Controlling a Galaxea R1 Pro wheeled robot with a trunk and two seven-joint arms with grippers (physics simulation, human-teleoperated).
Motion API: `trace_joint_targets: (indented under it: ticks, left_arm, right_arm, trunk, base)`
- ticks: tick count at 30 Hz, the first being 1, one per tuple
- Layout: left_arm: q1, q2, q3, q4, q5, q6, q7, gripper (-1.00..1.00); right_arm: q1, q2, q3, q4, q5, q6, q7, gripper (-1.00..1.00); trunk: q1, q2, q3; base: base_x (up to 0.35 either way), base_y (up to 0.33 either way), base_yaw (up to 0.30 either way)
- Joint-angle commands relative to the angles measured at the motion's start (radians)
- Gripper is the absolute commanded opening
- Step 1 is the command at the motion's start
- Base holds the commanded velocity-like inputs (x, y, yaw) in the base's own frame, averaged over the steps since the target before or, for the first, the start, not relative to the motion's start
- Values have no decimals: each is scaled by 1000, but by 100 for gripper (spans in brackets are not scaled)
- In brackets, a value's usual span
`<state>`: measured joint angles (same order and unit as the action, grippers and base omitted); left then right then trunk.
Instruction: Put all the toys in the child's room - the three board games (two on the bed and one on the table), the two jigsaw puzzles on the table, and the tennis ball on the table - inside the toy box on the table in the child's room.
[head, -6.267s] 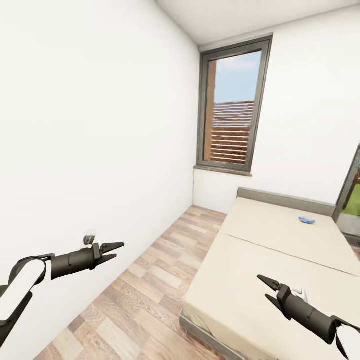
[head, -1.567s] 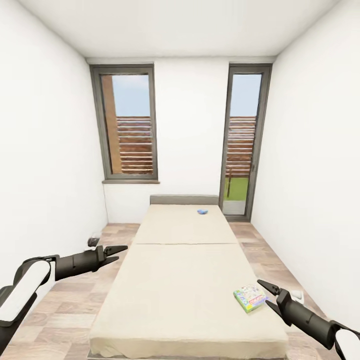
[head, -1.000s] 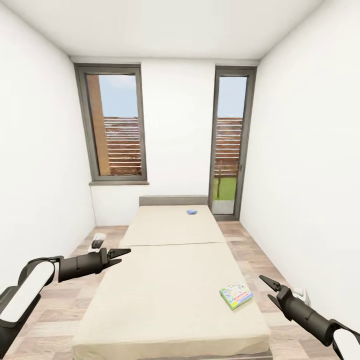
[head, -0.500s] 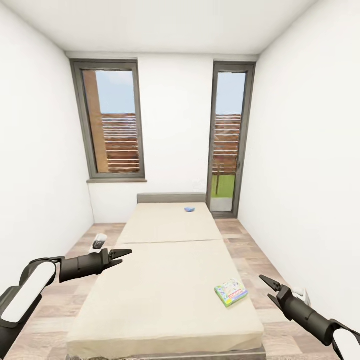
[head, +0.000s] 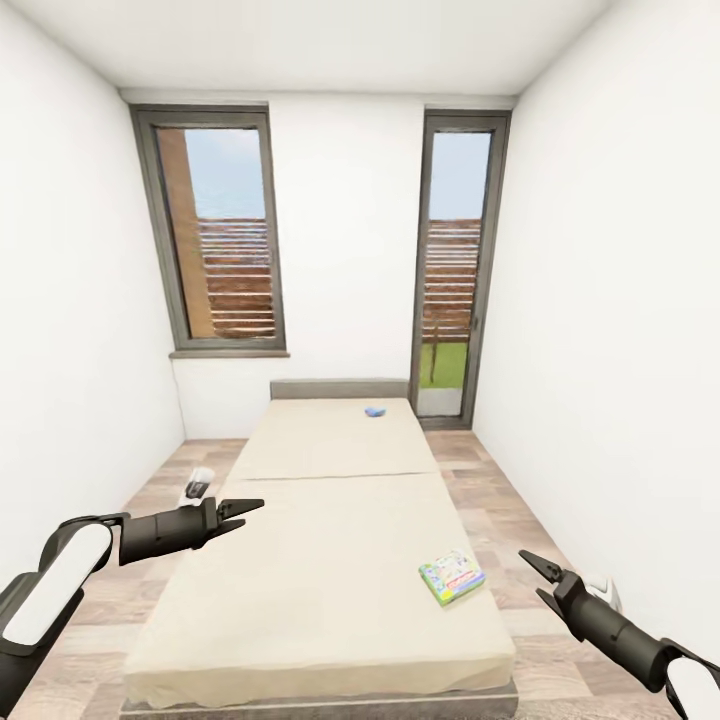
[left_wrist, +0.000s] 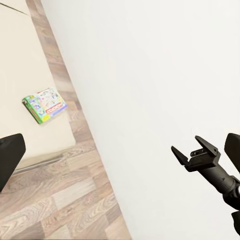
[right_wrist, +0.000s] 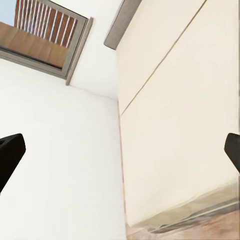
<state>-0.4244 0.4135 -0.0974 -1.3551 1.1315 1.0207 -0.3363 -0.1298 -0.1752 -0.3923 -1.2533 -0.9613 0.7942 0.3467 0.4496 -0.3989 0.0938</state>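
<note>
The bed (head: 330, 560) lies straight ahead, a cream mattress in two panels with a seam across. A green-white board game (head: 452, 577) with a red banner rests near the mattress's right front edge, also seen in the left wrist view as the same board game (left_wrist: 45, 105). A small blue board game (head: 375, 411) sits by the headboard. My left gripper (head: 248, 508) hangs open over the bed's left side. My right gripper (head: 532, 572) is open beside the bed's right front corner, a short way from the green-white box. The table, toy box, jigsaw puzzles and tennis ball are out of view.
White walls close in on both sides. A window (head: 210, 240) and a glass door (head: 452, 260) stand behind the bed. Strips of wood floor (head: 500, 520) run along each side. The small white-and-black thing over the left strip is part of my left arm.
The camera has swung right from the left wall to face the bed squarely and keeps shifting. The green-white box came into view. Both arms hold the same open pose.
</note>
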Motion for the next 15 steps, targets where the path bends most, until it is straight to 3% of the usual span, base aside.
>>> trace_joint_targets:
  ticks: [1, 15]
  left_arm:
    - [-1, 1, -1, 1, -7, 1, -9, 100]
    - [-1, 1, -1, 1, -7, 1, -9, 100]
  right_arm:
    - [-1, 0, -2, 1, 2, 6, 4, 100]
    - [-1, 0, -2, 6, 2, 5, 1, 100]
  trunk:
    - [0, -1, -2]
    - [0, -1, -25]
  base:
    - [0, -105, 0]
    - [41, -118, 0]
